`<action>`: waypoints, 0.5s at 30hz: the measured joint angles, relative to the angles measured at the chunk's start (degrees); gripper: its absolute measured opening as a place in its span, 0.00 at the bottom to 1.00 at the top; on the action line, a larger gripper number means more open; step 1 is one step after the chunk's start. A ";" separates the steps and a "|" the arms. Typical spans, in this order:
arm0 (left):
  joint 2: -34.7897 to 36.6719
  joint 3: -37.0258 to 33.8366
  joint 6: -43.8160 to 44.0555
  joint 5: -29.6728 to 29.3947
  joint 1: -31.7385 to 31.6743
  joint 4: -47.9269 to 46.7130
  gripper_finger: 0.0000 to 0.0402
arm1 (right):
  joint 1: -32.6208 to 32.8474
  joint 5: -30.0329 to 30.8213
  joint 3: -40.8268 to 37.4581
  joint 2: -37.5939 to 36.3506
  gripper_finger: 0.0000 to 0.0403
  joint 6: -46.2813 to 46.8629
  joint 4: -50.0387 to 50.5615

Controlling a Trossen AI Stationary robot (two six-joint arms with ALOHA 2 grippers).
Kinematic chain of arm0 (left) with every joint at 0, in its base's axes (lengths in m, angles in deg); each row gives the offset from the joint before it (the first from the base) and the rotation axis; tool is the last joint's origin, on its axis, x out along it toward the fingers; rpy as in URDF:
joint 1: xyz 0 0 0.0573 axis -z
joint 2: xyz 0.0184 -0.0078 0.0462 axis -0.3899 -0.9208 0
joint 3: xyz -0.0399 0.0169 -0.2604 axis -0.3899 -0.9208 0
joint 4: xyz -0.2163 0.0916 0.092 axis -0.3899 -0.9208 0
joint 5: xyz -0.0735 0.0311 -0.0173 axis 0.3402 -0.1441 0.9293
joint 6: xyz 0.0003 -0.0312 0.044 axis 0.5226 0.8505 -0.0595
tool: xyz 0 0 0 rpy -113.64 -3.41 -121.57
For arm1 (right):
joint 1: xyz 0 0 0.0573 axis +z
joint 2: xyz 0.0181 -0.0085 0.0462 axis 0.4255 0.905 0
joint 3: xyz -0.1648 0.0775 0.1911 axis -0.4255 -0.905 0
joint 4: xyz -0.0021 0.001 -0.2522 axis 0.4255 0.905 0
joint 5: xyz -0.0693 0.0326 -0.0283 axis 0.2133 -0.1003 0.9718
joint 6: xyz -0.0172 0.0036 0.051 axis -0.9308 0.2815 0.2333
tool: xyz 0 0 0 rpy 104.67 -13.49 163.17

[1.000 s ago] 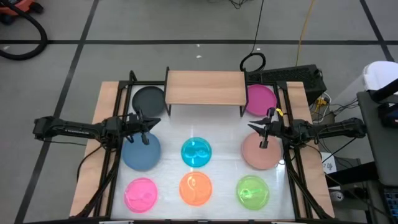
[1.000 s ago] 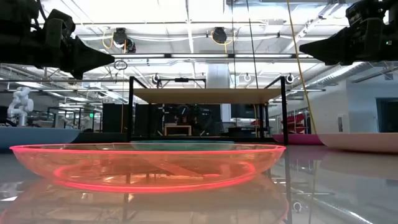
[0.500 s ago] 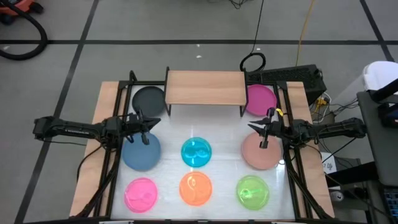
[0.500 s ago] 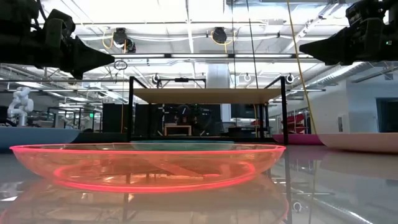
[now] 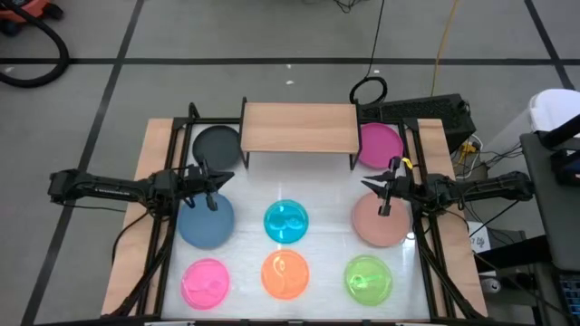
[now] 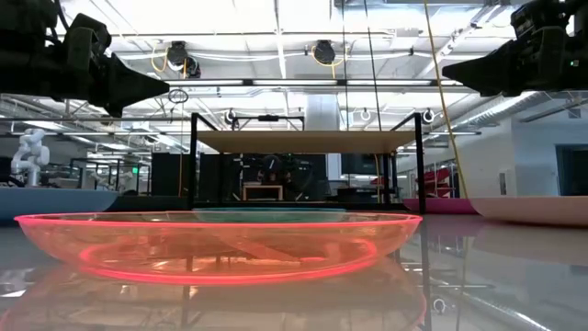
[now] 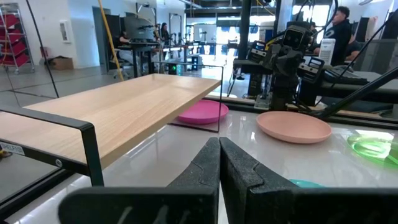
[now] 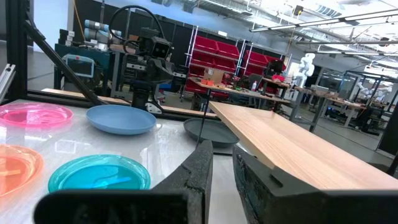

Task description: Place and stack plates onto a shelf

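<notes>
The shelf (image 5: 299, 127) stands at the table's far middle on thin black legs. A dark grey plate (image 5: 217, 143) lies to its left and a magenta plate (image 5: 379, 145) to its right. A blue plate (image 5: 206, 220), a cyan plate (image 5: 286, 222) and a dusty pink plate (image 5: 379, 220) lie in the middle row. Pink (image 5: 206, 281), orange (image 5: 286, 274) and green (image 5: 369, 278) translucent plates lie in the near row. My left gripper (image 7: 219, 146) hovers shut above the blue plate's far edge. My right gripper (image 8: 221, 149) hovers above the dusty pink plate's far edge, with a narrow gap between its fingers.
The table (image 5: 249, 186) has wooden side edges and black frame rails along both sides. Bare white surface lies between the shelf and the middle row. Cables and a dark box (image 5: 426, 110) sit beyond the far right corner. People stand in the room behind.
</notes>
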 joint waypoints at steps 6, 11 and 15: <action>-0.02 0.00 0.32 0.00 0.02 3.82 0.01 | -0.01 -0.01 0.00 0.00 0.12 -0.01 0.00; -0.02 0.00 0.39 0.22 0.04 10.02 0.01 | -0.01 0.01 0.00 -0.01 0.12 0.01 0.00; -0.02 0.00 0.51 1.11 0.04 14.12 0.01 | 0.01 0.01 0.00 -0.01 0.12 0.01 0.00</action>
